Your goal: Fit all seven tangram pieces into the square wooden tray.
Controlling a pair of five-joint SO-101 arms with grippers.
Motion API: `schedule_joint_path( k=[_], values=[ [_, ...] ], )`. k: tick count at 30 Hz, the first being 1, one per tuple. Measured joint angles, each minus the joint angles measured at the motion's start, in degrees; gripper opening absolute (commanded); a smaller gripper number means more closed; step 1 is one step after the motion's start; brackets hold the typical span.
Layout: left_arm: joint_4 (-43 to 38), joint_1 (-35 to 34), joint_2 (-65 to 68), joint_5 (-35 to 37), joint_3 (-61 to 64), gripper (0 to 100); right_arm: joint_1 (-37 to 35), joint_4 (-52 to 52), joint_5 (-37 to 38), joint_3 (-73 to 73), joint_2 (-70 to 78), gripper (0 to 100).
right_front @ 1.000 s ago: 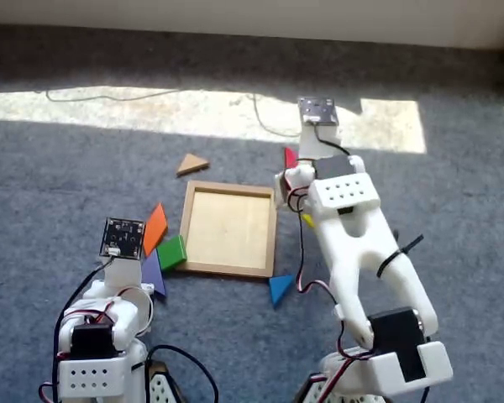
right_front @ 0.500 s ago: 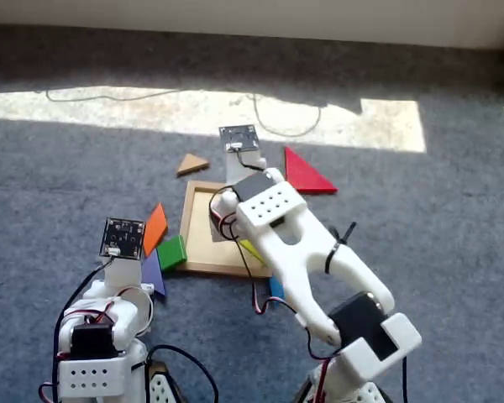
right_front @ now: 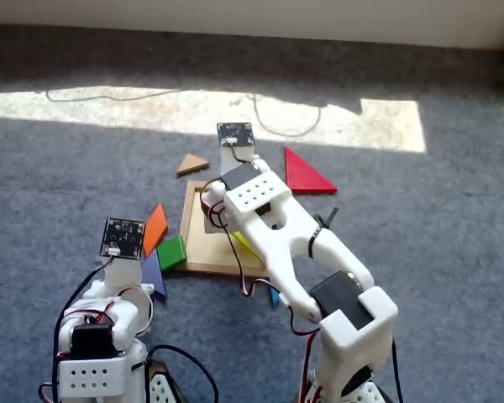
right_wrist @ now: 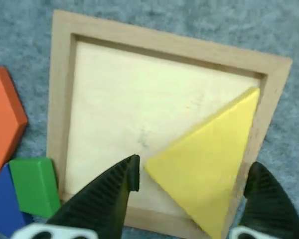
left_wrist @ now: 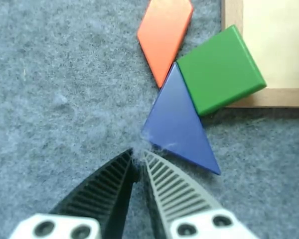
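A grey-blue carpet [right_front: 67, 185] covered the whole work surface, with a band of sunlight [right_front: 109, 113] across its far side. The square wooden tray [right_wrist: 60, 99] lay at the centre. Over it hung the right gripper [right_wrist: 194, 169], its jaws spread wide on either side of the yellow triangle [right_wrist: 204, 159]. That piece sat over one corner of the tray, its point and one edge overlapping the rim. Whether it touched the tray floor could not be told. The pale floor of the tray showed bare beside it.

Outside the tray, the green square [left_wrist: 219, 69] pressed against a corner of the frame. The orange parallelogram [left_wrist: 164, 30] met it edge to corner, and the dark blue triangle [left_wrist: 179, 124] side to side. The left gripper [left_wrist: 138, 158] held nothing, its fingertips drawn nearly together just beside the dark blue triangle's corner, low over the carpet.

The red triangle [right_front: 305, 175] lay beyond the tray's far right corner, near the sunlight. The small tan triangle [right_front: 191, 164] lay off the far left corner, apart from the frame.

In the high view the right arm covered much of the tray. It left only a sliver of the light blue triangle [right_front: 274, 294] visible at the near edge.
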Motion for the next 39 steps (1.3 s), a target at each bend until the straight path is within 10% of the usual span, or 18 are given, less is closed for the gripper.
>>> schedule_joint_path(
  k=[8, 17, 39],
  values=[
    [0.00, 0.00, 0.00, 0.00, 0.00, 1, 0.00, 0.00, 0.35, 0.00, 0.00, 37.4],
    [0.00, 0.00, 0.00, 0.00, 0.00, 1, 0.00, 0.70, 12.22, 0.00, -5.27, 0.2],
    [0.00, 0.00, 0.00, 0.00, 0.00, 1, 8.97, 0.70, 18.90, 4.66, 0.00, 0.5]
  ],
)
